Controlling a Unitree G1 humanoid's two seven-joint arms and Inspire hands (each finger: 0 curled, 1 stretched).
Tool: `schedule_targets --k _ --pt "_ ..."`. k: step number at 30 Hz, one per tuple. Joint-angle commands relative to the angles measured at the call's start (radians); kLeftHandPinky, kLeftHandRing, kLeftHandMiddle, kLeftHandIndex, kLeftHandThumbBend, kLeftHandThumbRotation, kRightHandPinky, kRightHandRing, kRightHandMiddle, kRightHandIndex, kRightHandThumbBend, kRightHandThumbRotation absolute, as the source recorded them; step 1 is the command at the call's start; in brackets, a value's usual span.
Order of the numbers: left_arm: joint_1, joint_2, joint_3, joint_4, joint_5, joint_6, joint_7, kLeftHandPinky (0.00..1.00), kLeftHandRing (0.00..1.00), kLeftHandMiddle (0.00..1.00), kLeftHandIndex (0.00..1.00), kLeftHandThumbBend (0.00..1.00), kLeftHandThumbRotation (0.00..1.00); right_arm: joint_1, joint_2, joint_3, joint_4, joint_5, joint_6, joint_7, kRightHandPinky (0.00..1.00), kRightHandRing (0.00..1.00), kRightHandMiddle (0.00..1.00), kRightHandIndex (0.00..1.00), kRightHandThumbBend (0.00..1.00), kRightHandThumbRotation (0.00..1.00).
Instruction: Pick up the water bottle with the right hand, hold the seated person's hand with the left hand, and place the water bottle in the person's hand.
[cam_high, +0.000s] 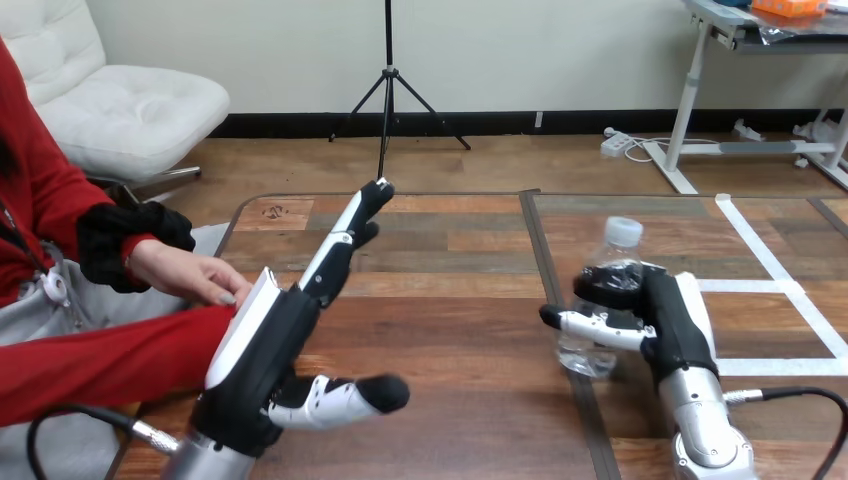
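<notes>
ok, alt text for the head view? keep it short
The robot's right hand is curled round an upright clear water bottle at the right of the wooden table. Its left hand, fingers straight, is held up in the air beside the person's hand at the table's left edge, not gripping it.

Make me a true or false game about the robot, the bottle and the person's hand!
1. The right hand has its fingers curled round the water bottle. True.
2. The water bottle lies on its side. False: it is upright on the table.
3. The left hand has straight fingers. True.
4. The person's hand holds the water bottle. False: it is at the table's left edge, beside the left hand and away from the water bottle.
5. The water bottle has a white cap on top. True.
</notes>
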Motion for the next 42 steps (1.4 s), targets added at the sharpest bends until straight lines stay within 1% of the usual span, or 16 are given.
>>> schedule_targets --k 1,3,6,11,14,17,22,29,31,34,37,42 --pt "0.010 0.029 0.043 -0.115 0.087 0.065 0.052 0.96 1.00 1.00 1.00 1.00 0.75 -0.058 0.022 0.003 -0.056 0.014 -0.071 0.011 0.37 0.41 0.46 0.48 0.89 0.00" --pt "0.024 0.038 0.056 -0.151 0.132 0.101 0.070 0.96 1.00 1.00 1.00 1.00 0.75 -0.059 0.024 0.012 -0.061 0.004 -0.081 0.001 0.37 0.41 0.46 0.48 0.89 0.00" --pt "0.040 0.051 0.065 -0.192 0.169 0.144 0.082 0.96 1.00 1.00 1.00 1.00 0.74 -0.060 0.028 0.020 -0.068 -0.004 -0.093 -0.004 0.38 0.41 0.46 0.48 0.90 0.00" --pt "0.063 0.069 0.072 -0.247 0.177 0.206 0.089 0.96 1.00 1.00 1.00 1.00 0.72 -0.062 0.035 0.027 -0.076 -0.008 -0.111 -0.003 0.39 0.42 0.46 0.48 0.91 0.00" --pt "0.071 0.082 0.081 -0.271 0.189 0.231 0.100 0.96 1.00 1.00 1.00 1.00 0.70 -0.062 0.040 0.031 -0.081 -0.007 -0.117 -0.001 0.39 0.42 0.46 0.48 0.91 0.00" --pt "0.076 0.094 0.094 -0.289 0.205 0.249 0.114 0.94 0.99 0.99 0.99 1.00 0.69 -0.062 0.044 0.038 -0.086 -0.006 -0.123 -0.002 0.39 0.42 0.46 0.48 0.92 0.00" --pt "0.080 0.118 0.109 -0.305 0.209 0.265 0.126 0.91 0.97 0.97 0.98 1.00 0.69 -0.061 0.050 0.046 -0.095 -0.008 -0.135 -0.003 0.39 0.42 0.46 0.48 0.91 0.00" --pt "0.090 0.160 0.145 -0.341 0.234 0.304 0.141 0.88 0.96 0.96 0.96 1.00 0.70 -0.058 0.057 0.055 -0.103 -0.012 -0.170 -0.002 0.38 0.41 0.46 0.48 0.91 0.00" --pt "0.091 0.168 0.151 -0.347 0.235 0.313 0.143 0.87 0.96 0.96 0.96 1.00 0.70 -0.058 0.059 0.055 -0.104 -0.010 -0.171 0.000 0.38 0.41 0.46 0.48 0.90 0.00" --pt "0.091 0.186 0.160 -0.351 0.219 0.322 0.137 0.86 0.95 0.95 0.95 1.00 0.69 -0.057 0.064 0.056 -0.108 -0.009 -0.173 -0.001 0.38 0.41 0.45 0.47 0.90 0.00" --pt "0.088 0.205 0.172 -0.351 0.215 0.322 0.137 0.85 0.95 0.95 0.95 1.00 0.68 -0.056 0.070 0.056 -0.111 -0.004 -0.178 0.004 0.37 0.41 0.45 0.47 0.90 0.00" --pt "0.088 0.234 0.197 -0.357 0.214 0.335 0.136 0.84 0.94 0.94 0.94 1.00 0.66 -0.053 0.082 0.049 -0.116 0.016 -0.187 0.031 0.37 0.40 0.45 0.47 0.89 0.00"
